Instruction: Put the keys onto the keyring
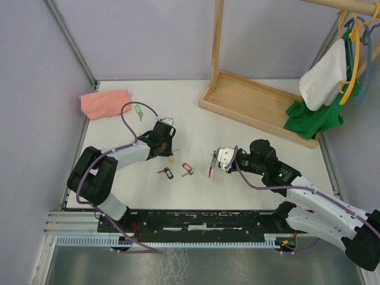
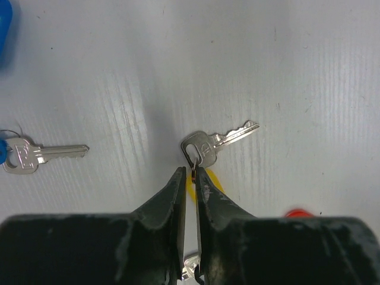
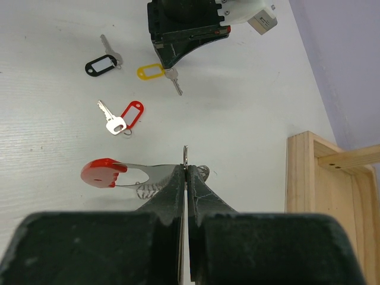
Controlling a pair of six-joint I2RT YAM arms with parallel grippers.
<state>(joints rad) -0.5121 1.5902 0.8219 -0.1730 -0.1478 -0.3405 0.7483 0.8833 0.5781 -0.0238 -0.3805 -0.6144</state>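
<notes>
On my left side, arm: folded low over the bench, elbow drawn back, wrist reaching toward the middle.
Left fingers: black and wedge-shaped, pinched together on the thin split ring of the yellow-tagged key. Its notched silver blade lies flat, angled away from my fingertips.
Right arm: stretched in from the right, wrist pointing left.
Right fingers: pressed tight on the silver wire loop of the keyring. Its glossy red crescent juts out sideways, and it hangs clear of the bench.
Other keys: the black-tagged key and red-tagged key lie flat between my wrists. The green-tagged key lies near the soft pink cloth.
Bench surface: white, faintly ribbed.
</notes>
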